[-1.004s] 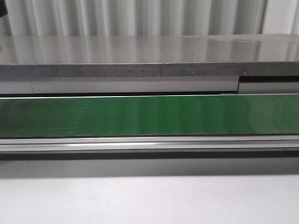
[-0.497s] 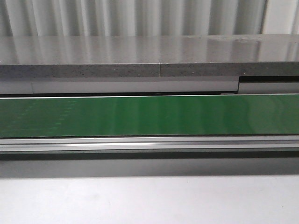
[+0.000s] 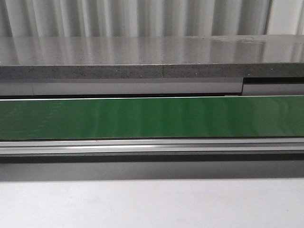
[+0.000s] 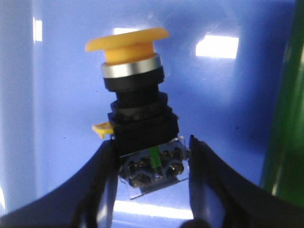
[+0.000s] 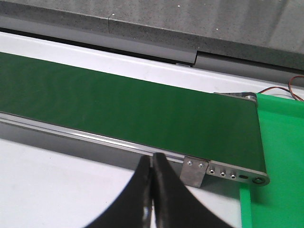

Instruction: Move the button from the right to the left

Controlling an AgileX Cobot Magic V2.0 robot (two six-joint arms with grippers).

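Observation:
The button (image 4: 137, 109) shows only in the left wrist view. It has a yellow-orange mushroom cap, a silver ring, a black body and a clear-grey contact block at its rear. My left gripper (image 4: 153, 142) is shut on the button, with one dark finger on each side of the contact block. The button sits a little tilted between them, over a blue surface (image 4: 57, 95). My right gripper (image 5: 153, 157) is shut and empty, over the white table beside the end of the conveyor. Neither gripper nor the button shows in the front view.
A green conveyor belt (image 3: 152, 118) with an aluminium rail runs across the front view, with a grey stone shelf (image 3: 152, 57) behind it. The belt's right end (image 5: 228, 137) meets a green sheet (image 5: 280, 156). A green edge (image 4: 285, 118) borders the blue surface.

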